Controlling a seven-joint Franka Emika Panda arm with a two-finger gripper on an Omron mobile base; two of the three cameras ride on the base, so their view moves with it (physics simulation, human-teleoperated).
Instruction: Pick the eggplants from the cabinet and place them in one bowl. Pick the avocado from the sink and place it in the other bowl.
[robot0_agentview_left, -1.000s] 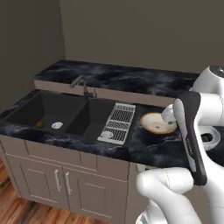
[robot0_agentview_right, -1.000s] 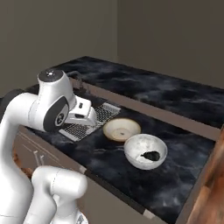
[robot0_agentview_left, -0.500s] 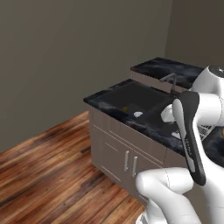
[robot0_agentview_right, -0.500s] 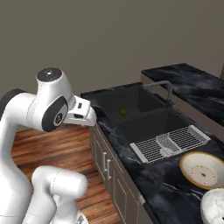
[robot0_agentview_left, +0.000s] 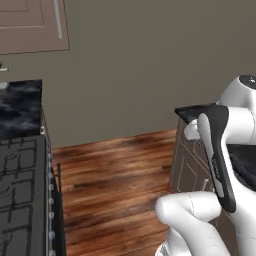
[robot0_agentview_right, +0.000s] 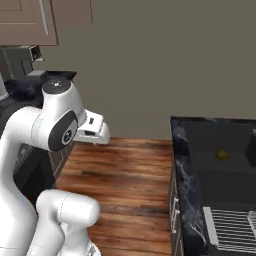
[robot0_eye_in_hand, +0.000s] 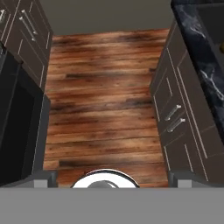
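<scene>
My gripper (robot0_eye_in_hand: 112, 178) points down over the wood floor, its two fingertips (robot0_eye_in_hand: 41, 177) far apart with nothing between them: open. In the right base view the white hand (robot0_agentview_right: 93, 131) sticks out from the arm, level with the counters. A small yellow-green lump, the avocado (robot0_agentview_right: 221, 154), lies in the dark sink (robot0_agentview_right: 200, 145) at the right. A brown wall cabinet (robot0_agentview_left: 31, 24) hangs at the upper left with its doors open, but the eggplants are hidden. The bowls are out of view.
A black stove (robot0_agentview_left: 20, 200) stands at the left with a dark counter (robot0_agentview_left: 20, 107) behind it. Bare wood floor (robot0_agentview_left: 115, 170) lies between the stove and the sink counter (robot0_agentview_right: 182, 175). A wire rack (robot0_agentview_right: 232, 227) lies on that counter. Lower cabinets (robot0_eye_in_hand: 179, 113) flank the floor.
The whole picture has swung left as the base turned: sink counter and bowls slid off to the right, floor, stove and wall cabinet came in. The gripper stays open.
</scene>
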